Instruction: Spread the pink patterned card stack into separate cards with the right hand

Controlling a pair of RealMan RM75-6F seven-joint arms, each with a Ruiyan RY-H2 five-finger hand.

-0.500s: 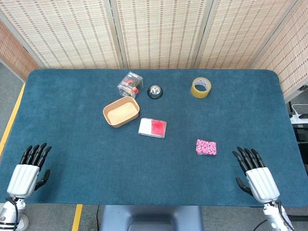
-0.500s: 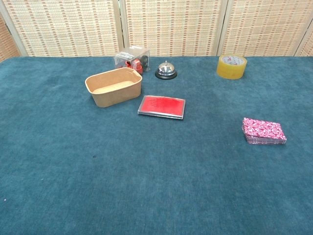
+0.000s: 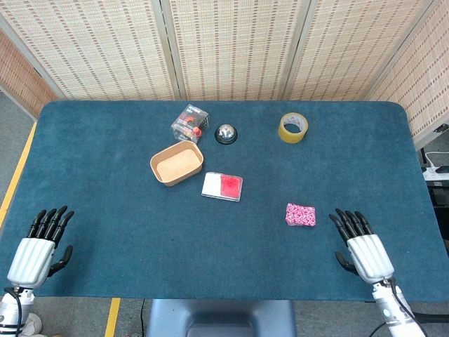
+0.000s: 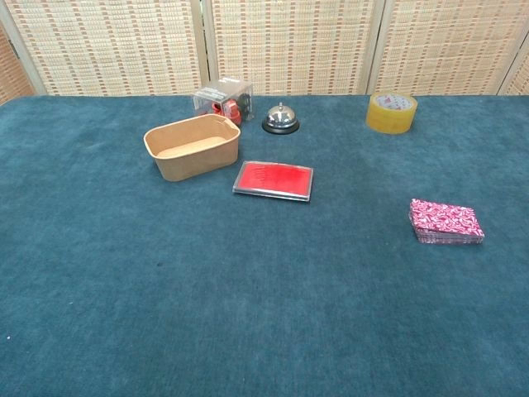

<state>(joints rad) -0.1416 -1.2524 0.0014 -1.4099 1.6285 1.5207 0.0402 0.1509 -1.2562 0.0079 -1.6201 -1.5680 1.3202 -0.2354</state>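
The pink patterned card stack (image 3: 300, 215) is light and slippery; press its top face to fan it. Right hand (image 3: 364, 249) nearby, fingers extended, empty.

No legible text, label, brand or number on any item.

A matt, napped blue cloth covers the table (image 4: 99, 314). The card stack (image 4: 445, 221) looks like glossy printed paper. The bell (image 4: 280, 119) is shiny metal on a black base. The tub (image 4: 193, 146) is dull brown paperboard, the tape roll (image 4: 391, 112) glossy yellowish plastic, and the far box (image 4: 223, 98) clear plastic.
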